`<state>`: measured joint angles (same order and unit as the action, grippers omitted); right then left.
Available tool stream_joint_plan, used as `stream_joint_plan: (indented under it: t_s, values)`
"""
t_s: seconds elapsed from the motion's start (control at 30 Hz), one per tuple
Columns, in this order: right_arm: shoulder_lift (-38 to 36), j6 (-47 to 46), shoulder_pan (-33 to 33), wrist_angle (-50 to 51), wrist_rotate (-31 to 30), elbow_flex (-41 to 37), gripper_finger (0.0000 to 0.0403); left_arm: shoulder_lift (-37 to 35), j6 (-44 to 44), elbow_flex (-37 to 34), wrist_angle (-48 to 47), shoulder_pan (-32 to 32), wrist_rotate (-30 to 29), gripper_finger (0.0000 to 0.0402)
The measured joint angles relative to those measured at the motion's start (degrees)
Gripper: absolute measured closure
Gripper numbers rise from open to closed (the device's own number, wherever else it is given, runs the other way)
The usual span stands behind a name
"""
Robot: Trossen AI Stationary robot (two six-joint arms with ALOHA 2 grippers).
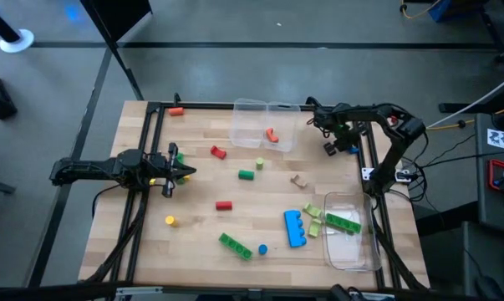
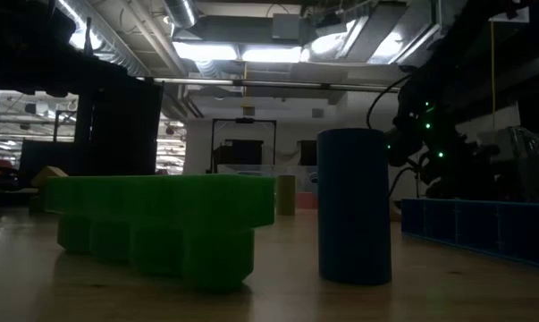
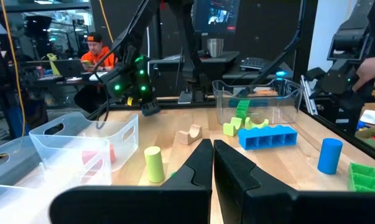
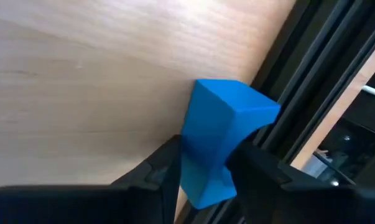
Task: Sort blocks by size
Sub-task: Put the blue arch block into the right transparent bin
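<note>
My right gripper (image 4: 207, 171) is at the table's far right, beside the black frame rail (image 4: 311, 93), tilted steeply down and shut on a small blue block (image 4: 221, 137), which also shows in the high view (image 1: 353, 150). My left gripper (image 1: 185, 171) waits at the table's left, level and shut on nothing (image 3: 212, 155). Loose blocks lie on the wood: two red ones (image 1: 218, 152) (image 1: 224, 205), a green one (image 1: 246, 175), a yellow one (image 1: 170, 221), a green brick (image 1: 233, 244), a blue cylinder (image 1: 262, 248) and a blue studded brick (image 1: 295, 227). My right gripper pinches the blue block by two opposite sides (image 4: 193, 155) between its two fingers (image 4: 159, 168), near the block's end closest to the wrist. The fingers slant down from above. The block's free end (image 4: 237, 99) sticks out past the fingertips toward the table; whether it touches the wood I cannot tell.
A clear bin (image 1: 264, 125) at the far middle holds an orange block. Another clear bin (image 1: 352, 230) at the near right holds a green brick. A beige piece (image 1: 298, 180) lies mid-table. Black frame rails run along the table's left and right sides.
</note>
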<state>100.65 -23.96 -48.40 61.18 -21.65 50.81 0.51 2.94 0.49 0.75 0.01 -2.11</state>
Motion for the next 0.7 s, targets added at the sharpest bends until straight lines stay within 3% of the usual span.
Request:
stream_joint_plan:
  t_s: [0.1,0.27,0.47,0.7]
  values:
    - [0.0,0.0,0.0,0.0,0.0,0.0,0.0293,0.0,0.0,0.0,0.0,0.0,0.0,0.0402]
    - [0.0,0.2,0.0,0.2,-0.3,0.1,0.0365,0.0,-0.2,0.0,0.0,0.0,0.0,0.0402]
    - [-0.1,1.3,0.0,1.4,0.2,0.5,0.0366,0.0,-0.3,0.0,0.0,0.0,0.0,0.0402]
    - [-0.1,1.7,0.0,11.0,0.2,6.0,0.0367,0.0,-0.3,0.0,0.0,0.0,0.0,0.0402]
